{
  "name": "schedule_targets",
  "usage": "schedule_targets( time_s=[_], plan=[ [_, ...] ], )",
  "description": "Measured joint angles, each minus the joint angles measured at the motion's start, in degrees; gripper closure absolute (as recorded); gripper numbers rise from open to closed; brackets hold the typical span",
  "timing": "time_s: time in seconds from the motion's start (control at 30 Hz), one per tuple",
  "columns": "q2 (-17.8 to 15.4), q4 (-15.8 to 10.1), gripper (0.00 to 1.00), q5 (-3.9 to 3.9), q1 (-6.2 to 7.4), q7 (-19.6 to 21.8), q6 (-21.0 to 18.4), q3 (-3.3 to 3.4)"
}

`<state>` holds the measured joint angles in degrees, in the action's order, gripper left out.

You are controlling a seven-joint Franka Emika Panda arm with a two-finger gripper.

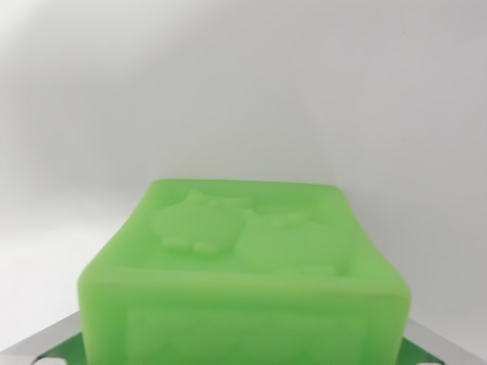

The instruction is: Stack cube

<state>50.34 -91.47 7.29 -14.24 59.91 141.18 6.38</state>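
1. Gripper parts show only as grey slivers at the bottom corners of the wrist view, on both sides of the green cube (243,266); whether they clamp it cannot be told.
2. Cube fills the lower centre, close to the camera, its top face embossed with rounded figures.
3. Behind lies a plain white surface (243,84).

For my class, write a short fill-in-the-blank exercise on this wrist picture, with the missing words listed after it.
1. The cube close to the camera is ____ in colour.
2. Its top face carries raised ____ figures rather than being smooth.
3. The surface behind the cube is plain ____.
4. The cube sits at the ____ edge of the wrist view.

Missing words: green; animal; white; bottom
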Motion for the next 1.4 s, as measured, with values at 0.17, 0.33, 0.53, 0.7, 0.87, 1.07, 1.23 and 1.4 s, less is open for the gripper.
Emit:
schedule_targets(
  time_s=[0.17, 0.33, 0.53, 0.7, 0.87, 1.07, 1.23, 1.4],
  plan=[
    [0.0, 0.0, 1.00, 0.00, 0.00, 0.0, 0.0, 0.00],
    [-0.1, 0.0, 1.00, 0.00, 0.00, 0.0, 0.0, 0.00],
    [-0.9, -0.3, 1.00, 0.00, 0.01, 0.0, -0.4, 0.02],
    [-1.9, -0.6, 1.00, 0.00, 0.03, 0.0, -1.0, 0.08],
    [-3.3, -1.2, 1.00, -0.02, 0.06, 0.0, -1.8, 0.15],
    [-5.0, -1.7, 1.00, -0.07, 0.12, 0.0, -3.0, 0.28],
    [-6.7, -2.0, 1.00, -0.09, 0.26, 0.0, -4.3, 0.47],
    [-8.4, -2.6, 1.00, -0.18, 0.41, -0.1, -5.3, 0.62]
  ],
)
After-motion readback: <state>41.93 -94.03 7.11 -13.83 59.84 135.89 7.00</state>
